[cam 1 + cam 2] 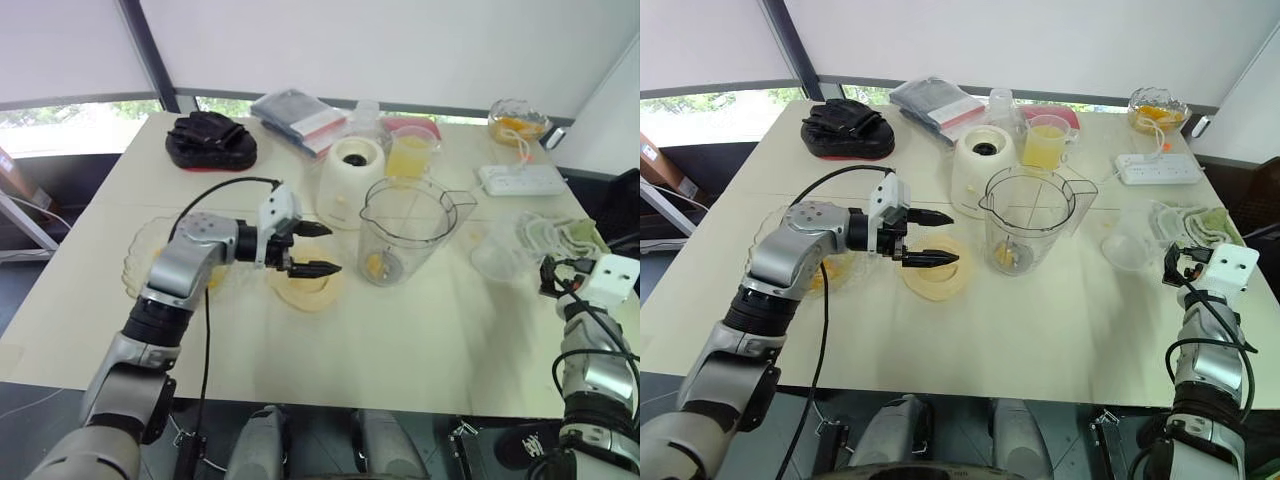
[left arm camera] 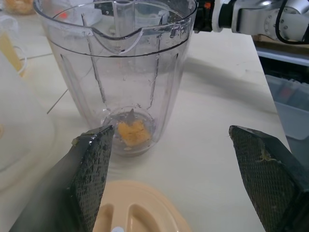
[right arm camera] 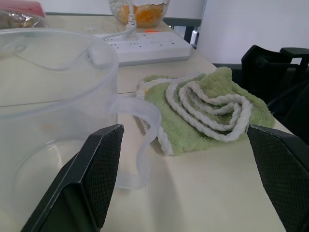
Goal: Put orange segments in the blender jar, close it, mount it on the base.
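One orange segment (image 2: 132, 133) lies in the jar (image 2: 120, 63) — beyond the left claw (image 1: 330, 249).

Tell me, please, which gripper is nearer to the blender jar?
Left. The left gripper hovers open just beside the blender jar; the right gripper is far off on its other side, by the green cloth.

Cream rectangular table (image 1: 400, 340), carrying: clear plastic blender jar (image 1: 405, 232) mid-table; white rounded blender base (image 1: 350, 182) just behind; pale yellow round lid (image 1: 310, 292); white power strip (image 1: 522, 180); green-and-white folded towel (image 1: 562, 236)
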